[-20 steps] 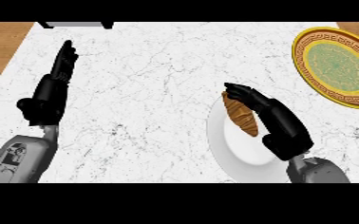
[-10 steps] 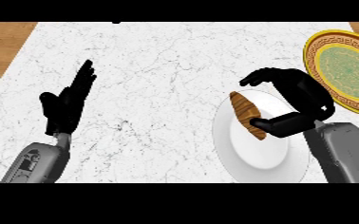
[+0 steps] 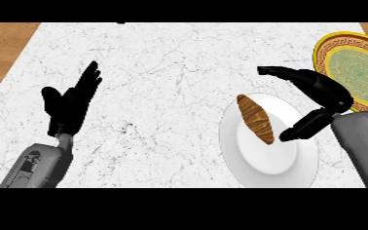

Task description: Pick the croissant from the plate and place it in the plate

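We see the right robot hand (image 3: 323,95) arched over the white plate (image 3: 269,163), holding nothing.

The croissant (image 3: 256,118) lies on that plate, just left of the robot hand, in the gap between its spread fingers above and its thumb below; we cannot tell whether either touches it. Beyond the robot hand, at the far right of the marble tabletop (image 3: 173,68), sits the yellow-rimmed green plate (image 3: 345,61). The left robot hand (image 3: 70,105) rests open at the left, fingers up.

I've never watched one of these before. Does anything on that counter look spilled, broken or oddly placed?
Nothing stands out. The croissant lies whole on the white plate, with the right robot hand arched open beside it. The yellow and green plate sits at the counter's far right edge.
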### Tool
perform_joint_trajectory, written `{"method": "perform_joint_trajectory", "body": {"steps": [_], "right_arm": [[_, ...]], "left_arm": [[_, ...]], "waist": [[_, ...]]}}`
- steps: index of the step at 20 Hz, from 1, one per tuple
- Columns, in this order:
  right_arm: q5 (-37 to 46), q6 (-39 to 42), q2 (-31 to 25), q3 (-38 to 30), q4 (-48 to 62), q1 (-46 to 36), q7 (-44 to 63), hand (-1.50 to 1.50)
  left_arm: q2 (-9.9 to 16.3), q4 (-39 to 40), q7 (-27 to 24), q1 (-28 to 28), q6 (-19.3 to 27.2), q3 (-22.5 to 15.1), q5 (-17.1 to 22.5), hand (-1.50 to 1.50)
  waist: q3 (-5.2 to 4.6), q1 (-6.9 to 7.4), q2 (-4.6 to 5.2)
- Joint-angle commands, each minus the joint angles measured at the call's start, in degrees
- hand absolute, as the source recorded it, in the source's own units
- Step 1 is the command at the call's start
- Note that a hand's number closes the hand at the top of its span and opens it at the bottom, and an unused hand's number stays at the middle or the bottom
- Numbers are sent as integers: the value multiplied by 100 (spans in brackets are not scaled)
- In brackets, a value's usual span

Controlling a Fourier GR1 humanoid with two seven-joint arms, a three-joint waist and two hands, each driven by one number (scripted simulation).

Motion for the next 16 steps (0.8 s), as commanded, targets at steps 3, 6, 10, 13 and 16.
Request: {"method": "perform_joint_trajectory", "body": {"steps": [3, 6, 10, 13, 16], "right_arm": [[1042, 236, -428, 479, 1079, -609, -1748, -150], [1259, 71, -523, 759, 1391, -817, -2141, -150], [1835, -307, -517, 1390, 1735, -1070, -2264, -150], [2218, -577, -482, 1815, 1883, -1132, -2355, -150], [2646, -1207, -480, 1916, 2375, -1438, -2671, -150]], "left_arm": [[-36, 115, 46, -38, 2, -5, -73, 0], [99, 105, 65, -6, -86, 162, 1, 0], [-22, 126, 321, -305, 79, 100, -129, 0], [135, 171, 107, 37, -313, 297, 123, 0], [32, -80, 102, 242, -116, 194, -83, 0]], "waist": [[-13, -22, -21], [-21, -76, -54], [-24, -148, -59], [-32, -161, -78], [-31, -189, -100]]}}
